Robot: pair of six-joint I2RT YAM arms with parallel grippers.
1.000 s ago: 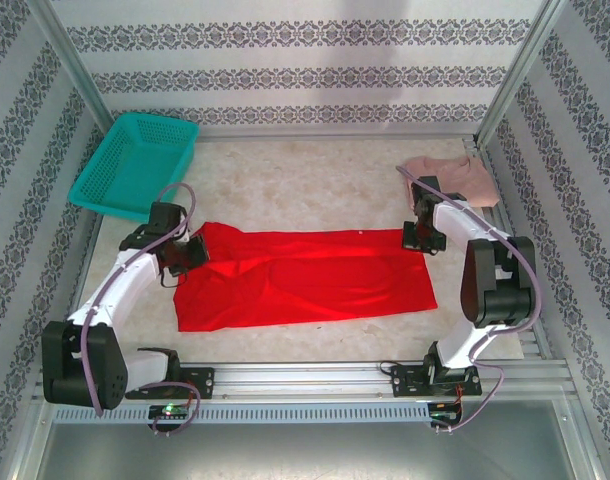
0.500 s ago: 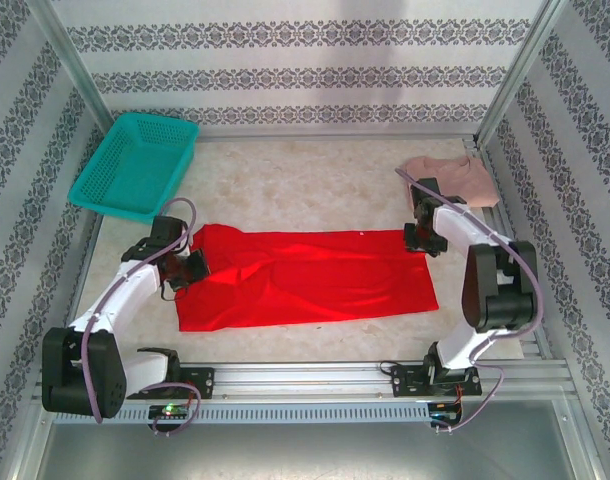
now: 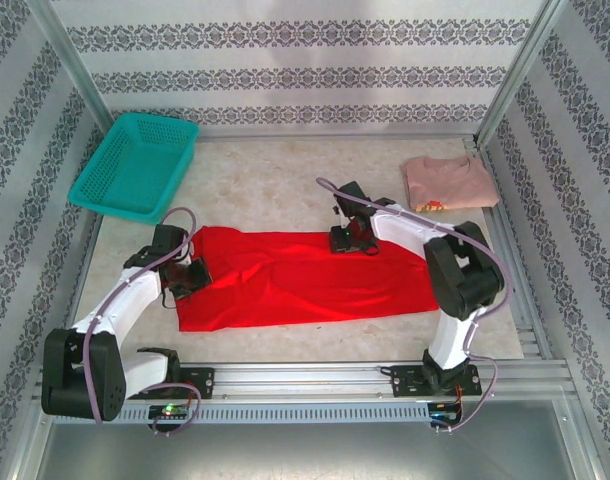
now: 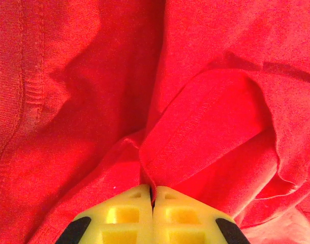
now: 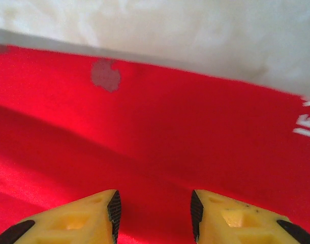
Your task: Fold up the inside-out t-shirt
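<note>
**Right arm swings to mid-hem; left keeps its pinch**

The pale marble-patterned table [image 3: 285, 170] carries the red t-shirt [image 3: 305, 280], spread as a long band between the two grippers, nearer the arm bases than the other items. Its outline has barely changed over the last second, apart from its left end, which now bunches a little nearer the bases.

The teal basket [image 3: 135, 165] sits beyond the left gripper [image 3: 190, 272], at the far left, apart from the cloth. The pale pink shirt [image 3: 448, 183] lies folded to the right of and beyond the right gripper [image 3: 350, 240]. A second ago that arm crossed it; now it lies fully uncovered.

The left gripper [image 4: 153, 195] is at the shirt's left end, yellow fingers pressed together with a ridge of red fabric running into the seam between them. It has drifted slightly toward the bases.

The right gripper [image 5: 155, 208] has left the shirt's far right corner and now hangs over the middle of the far edge, fingers parted with a clear gap and nothing between them. Ahead of its tips lie red cloth, a dull greyish patch [image 5: 105, 74] and white marks [image 5: 306, 124] near the hem.
</note>
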